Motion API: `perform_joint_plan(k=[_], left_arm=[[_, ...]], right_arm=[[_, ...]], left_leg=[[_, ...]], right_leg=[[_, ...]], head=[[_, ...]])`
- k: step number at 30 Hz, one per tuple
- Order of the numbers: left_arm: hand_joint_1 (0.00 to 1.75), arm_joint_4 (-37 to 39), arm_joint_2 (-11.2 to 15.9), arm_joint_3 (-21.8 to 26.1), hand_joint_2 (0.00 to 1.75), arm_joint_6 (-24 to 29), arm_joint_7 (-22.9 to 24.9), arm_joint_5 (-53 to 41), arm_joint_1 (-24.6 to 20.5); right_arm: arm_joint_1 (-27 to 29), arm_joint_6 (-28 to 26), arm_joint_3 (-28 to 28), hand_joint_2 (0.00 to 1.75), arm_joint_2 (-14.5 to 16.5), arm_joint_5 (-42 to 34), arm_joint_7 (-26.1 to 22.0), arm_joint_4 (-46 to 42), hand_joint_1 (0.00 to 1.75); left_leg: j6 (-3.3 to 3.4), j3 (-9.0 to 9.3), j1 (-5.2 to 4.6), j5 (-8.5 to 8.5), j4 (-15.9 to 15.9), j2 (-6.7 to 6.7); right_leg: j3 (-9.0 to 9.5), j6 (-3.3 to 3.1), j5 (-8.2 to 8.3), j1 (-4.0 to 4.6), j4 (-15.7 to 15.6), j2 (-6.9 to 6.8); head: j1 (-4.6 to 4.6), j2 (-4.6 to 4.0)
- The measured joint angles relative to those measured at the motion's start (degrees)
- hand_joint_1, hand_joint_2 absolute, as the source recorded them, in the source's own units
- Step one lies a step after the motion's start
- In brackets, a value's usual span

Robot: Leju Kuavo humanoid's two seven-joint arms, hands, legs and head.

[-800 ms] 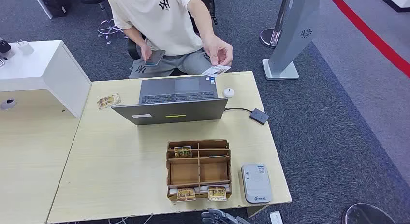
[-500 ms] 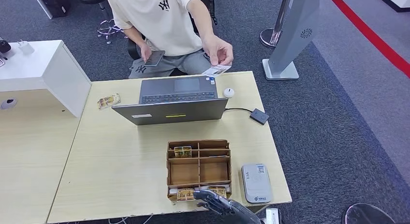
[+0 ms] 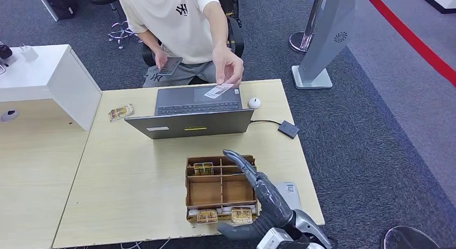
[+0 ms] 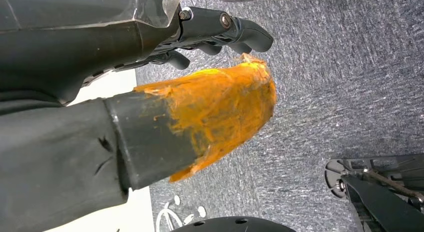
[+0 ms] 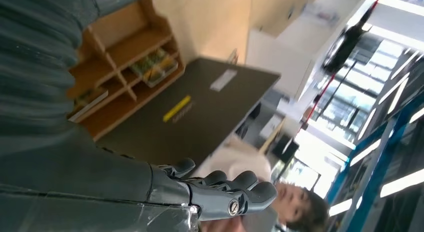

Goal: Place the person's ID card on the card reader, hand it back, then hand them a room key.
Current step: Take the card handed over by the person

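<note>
Head view: person's hand (image 3: 228,66) is holding ID card (image 3: 219,91) over laptop (image 3: 196,110), long axis roughly L-R, lying far side of organizer (image 3: 220,187) from right robot hand (image 3: 253,179), which is extending w/ fingers spread, empty. Left robot hand (image 4: 220,31) is hanging, open, empty; right is nearer.

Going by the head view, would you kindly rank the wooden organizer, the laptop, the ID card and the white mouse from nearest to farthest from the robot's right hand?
From the right hand:
1. Wooden organizer, directly beneath the fingers.
2. Laptop, beyond it at mid-table.
3. ID card, in the person's hand above the keyboard, and white mouse, right of the laptop: too close to call.
</note>
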Motion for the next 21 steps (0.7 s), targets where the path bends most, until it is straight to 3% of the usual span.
perform_joint_plan(k=[12, 15, 21], left_arm=[[0.0, 0.2, -0.1, -0.1, 0.0, -0.8, 0.8, -3.1, 0.0], [0.0, 0.3, -0.2, -0.2, 0.0, -1.1, 0.8, -3.8, 0.0], [0.0, 0.4, -0.2, -0.6, 0.0, -1.4, 0.8, -4.8, 0.0]], right_arm=[[-8.9, -25.5, 3.0, 1.75, 0.9, 28.5, 13.7, 5.7, 0.0], [-10.7, -28.3, 2.7, 1.75, 1.8, 33.9, 16.2, 7.2, 0.0], [-13.0, -29.1, 1.0, 1.75, 3.8, 40.4, 17.9, 8.6, 0.0]], left_leg=[[0.0, 0.01, 0.0, 0.01, 0.0, 0.0], [0.0, 0.02, 0.01, 0.01, 0.0, 0.0], [0.0, 0.02, 0.01, 0.01, 0.0, 0.0]], right_leg=[[0.0, -0.02, 0.01, 0.0, 0.0, 0.0], [0.0, -0.03, 0.02, 0.01, 0.0, 0.0], [0.0, -0.03, 0.02, 0.01, 0.0, 0.0]], head=[[-0.01, 0.0], [0.0, 0.0], [0.0, 0.0]])
